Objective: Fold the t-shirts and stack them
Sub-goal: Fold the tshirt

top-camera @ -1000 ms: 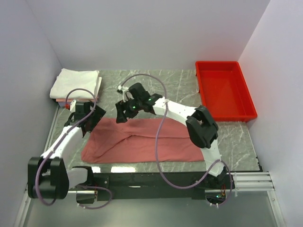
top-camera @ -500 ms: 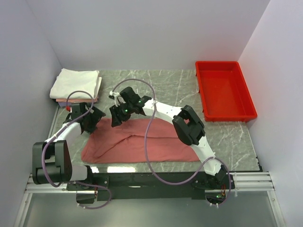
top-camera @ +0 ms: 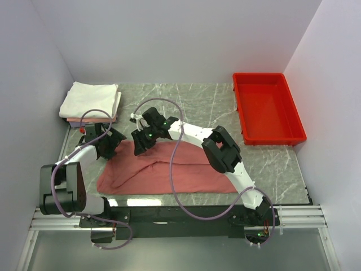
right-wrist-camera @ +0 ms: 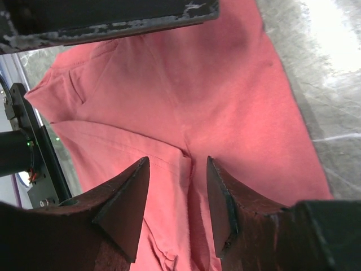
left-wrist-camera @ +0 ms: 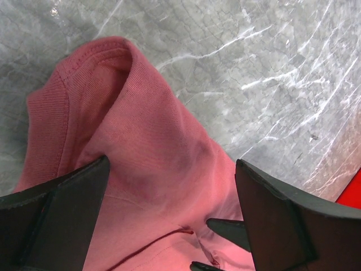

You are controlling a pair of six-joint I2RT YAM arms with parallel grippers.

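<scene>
Here the salmon-red t-shirt [top-camera: 141,172] lies folded lengthwise at lower centre of the top view. The left gripper [left-wrist-camera: 172,169], spread wide, and right gripper [right-wrist-camera: 176,164], narrowly parted, hover over its upper-left edge, likely to start the next fold; neither pinches cloth.

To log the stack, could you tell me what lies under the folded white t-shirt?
A pale pink layer peeks out beneath the white t-shirt along its near edge. A bluish-purple layer shows underneath that.

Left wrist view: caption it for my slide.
Left arm's open fingers hover over the bunched salmon-red t-shirt on a marble table.
</scene>
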